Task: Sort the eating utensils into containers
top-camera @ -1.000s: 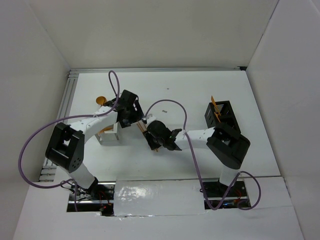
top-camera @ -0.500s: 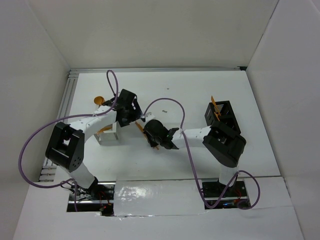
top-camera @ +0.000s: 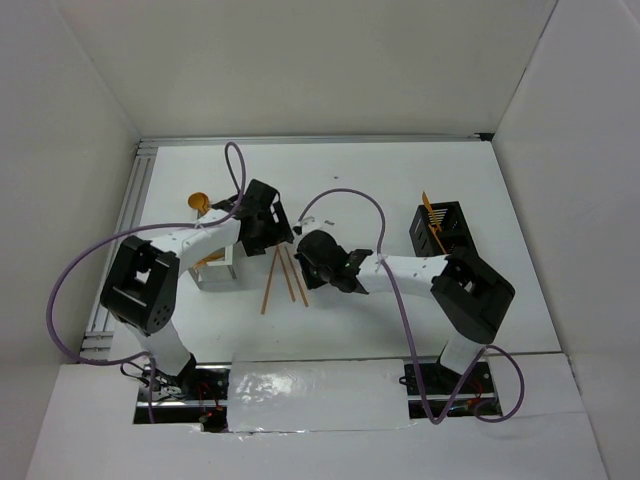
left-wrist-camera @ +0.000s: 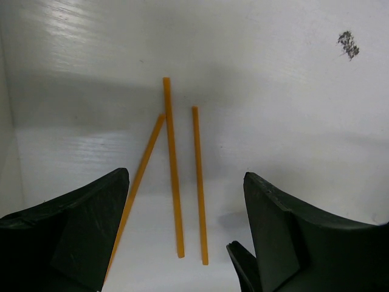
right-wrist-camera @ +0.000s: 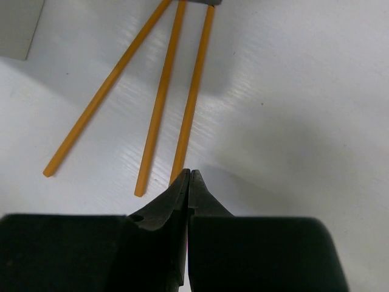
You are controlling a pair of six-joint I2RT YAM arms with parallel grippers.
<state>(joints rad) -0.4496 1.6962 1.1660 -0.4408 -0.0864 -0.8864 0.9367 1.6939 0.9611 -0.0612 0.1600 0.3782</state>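
Three orange sticks (top-camera: pixel 285 275) lie fanned on the table just right of the white caddy (top-camera: pixel 215 270). My left gripper (top-camera: pixel 270 238) is open and empty at their far ends; in the left wrist view (left-wrist-camera: pixel 185 182) the sticks (left-wrist-camera: pixel 172 164) lie between the jaws, untouched. My right gripper (top-camera: pixel 308 280) is shut and empty. Its tip (right-wrist-camera: pixel 190 173) sits at the near end of the rightmost stick (right-wrist-camera: pixel 193 91). The black caddy (top-camera: pixel 445 228) at the right holds orange forks (top-camera: pixel 432 215). An orange spoon (top-camera: pixel 200 200) lies at the far left.
White walls close in the table on three sides. A metal rail (top-camera: pixel 130 210) runs along the left edge. Purple cables (top-camera: pixel 345 200) loop above both arms. A dark speck (left-wrist-camera: pixel 347 44) marks the table beyond the sticks.
The sticks, earlier bunched under my right gripper, now lie spread out in the open. My right gripper has risen a little and shut. My left gripper shifted slightly toward them.
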